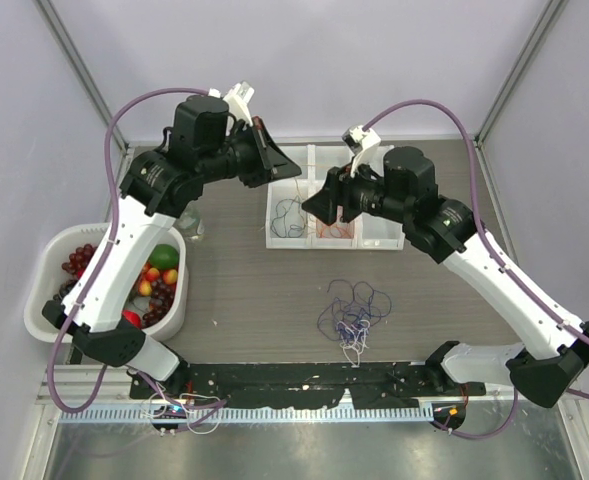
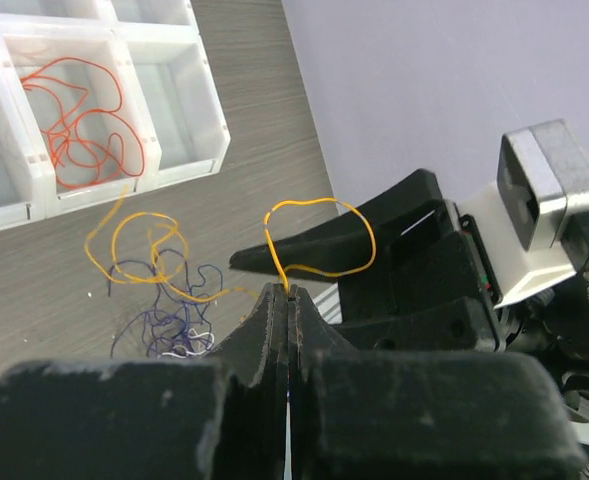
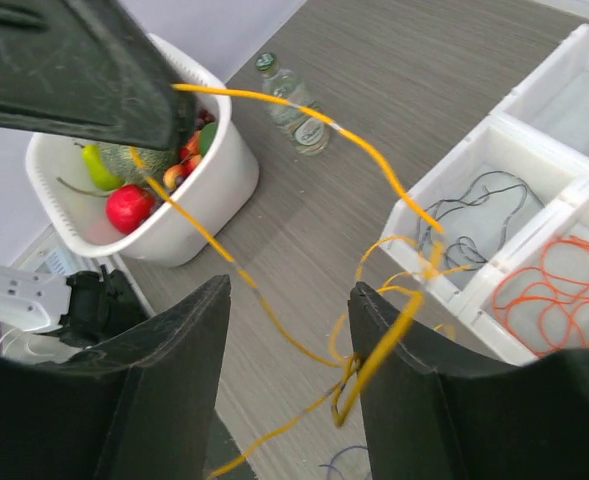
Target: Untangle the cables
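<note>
My left gripper (image 2: 289, 292) is shut on a yellow cable (image 2: 319, 238), whose loops hang from its tips; it shows high over the tray in the top view (image 1: 282, 165). My right gripper (image 3: 292, 300) is open, and the yellow cable (image 3: 274, 330) runs between its fingers and hangs against the right finger (image 3: 414, 350). It sits close beside the left gripper (image 1: 312, 208). A tangle of purple-blue and white cables (image 1: 352, 315) lies on the table. A black cable (image 1: 289, 215) and a red-orange cable (image 1: 334, 228) lie in separate tray compartments.
A white compartment tray (image 1: 379, 240) stands at the back middle. A white basket (image 1: 49, 262) of fruit stands at the left. A small clear bottle (image 3: 294, 110) stands between basket and tray. Thick purple hoses arch over both arms.
</note>
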